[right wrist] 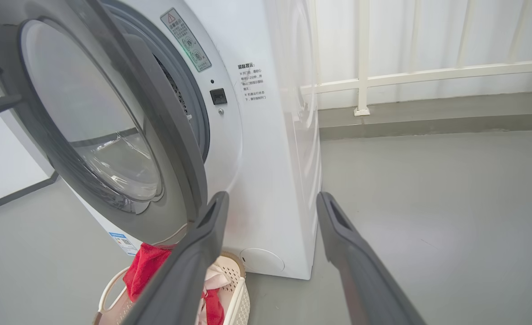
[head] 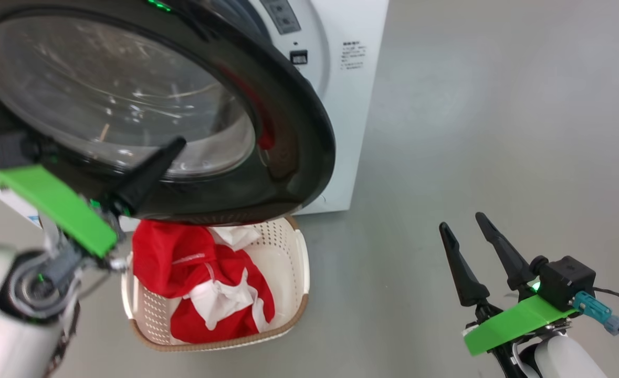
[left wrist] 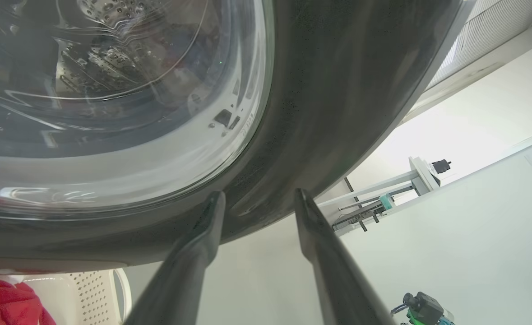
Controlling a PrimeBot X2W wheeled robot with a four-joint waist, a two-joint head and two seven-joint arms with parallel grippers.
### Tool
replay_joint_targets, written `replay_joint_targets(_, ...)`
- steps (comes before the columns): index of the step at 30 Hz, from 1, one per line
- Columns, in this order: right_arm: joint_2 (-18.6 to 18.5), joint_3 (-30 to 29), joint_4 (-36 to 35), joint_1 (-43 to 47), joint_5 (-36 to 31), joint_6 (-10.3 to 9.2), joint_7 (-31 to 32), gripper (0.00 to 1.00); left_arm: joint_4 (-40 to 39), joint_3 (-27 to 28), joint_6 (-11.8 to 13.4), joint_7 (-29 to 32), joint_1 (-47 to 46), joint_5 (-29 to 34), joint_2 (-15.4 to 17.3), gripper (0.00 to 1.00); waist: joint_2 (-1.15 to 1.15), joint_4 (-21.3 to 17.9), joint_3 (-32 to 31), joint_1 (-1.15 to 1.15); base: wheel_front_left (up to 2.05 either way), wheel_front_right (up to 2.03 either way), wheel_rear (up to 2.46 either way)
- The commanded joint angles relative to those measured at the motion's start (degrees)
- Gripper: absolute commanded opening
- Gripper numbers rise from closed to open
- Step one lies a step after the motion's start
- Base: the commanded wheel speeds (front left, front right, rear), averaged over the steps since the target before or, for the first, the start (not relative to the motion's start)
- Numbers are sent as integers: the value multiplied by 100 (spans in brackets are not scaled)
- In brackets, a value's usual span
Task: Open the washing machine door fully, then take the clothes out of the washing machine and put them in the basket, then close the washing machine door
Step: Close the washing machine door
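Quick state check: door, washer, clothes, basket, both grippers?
washing machine door: partly open, unlatched.
washing machine: upright, opening partly screened by the door.
clothes: heaped in the basket.
basket: on the floor under the door, loaded.
left gripper: open, tips at the door's black rim.
right gripper: open, empty, off to the side.
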Motion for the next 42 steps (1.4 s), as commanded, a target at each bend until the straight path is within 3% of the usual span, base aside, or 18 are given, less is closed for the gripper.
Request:
replay_joint_targets(1, -62, 133, -106, 49, -62, 36, -37, 100, -184, 222, -40, -115, 81, -106, 292, 100, 0, 118, -151, 0, 0, 0, 0)
replay_joint_targets(21, -138, 161, -67, 348, -10, 36, -37, 100, -380, 86, -40, -1900, 2286, -77, 273, 100, 0, 438, -516, 0, 0, 0, 0)
replay_joint_targets(33, -184, 78, -58, 517, 14, 36, -37, 100, 186, -200, -40, -3279, 3156, 500, 329, 100, 0, 82, -601, 0, 0, 0, 0)
replay_joint_targets(39, -195, 9, -52, 592, 15, 36, -37, 100, 500, -156, -40, -3445, 3326, 1050, 248, 100, 0, -42, -650, 0, 0, 0, 0)
replay_joint_targets(42, -202, -47, -58, 650, 16, 36, -37, 100, 573, 237, -40, -3454, 3403, 1510, 34, 100, 0, -86, -685, 0, 0, 0, 0)
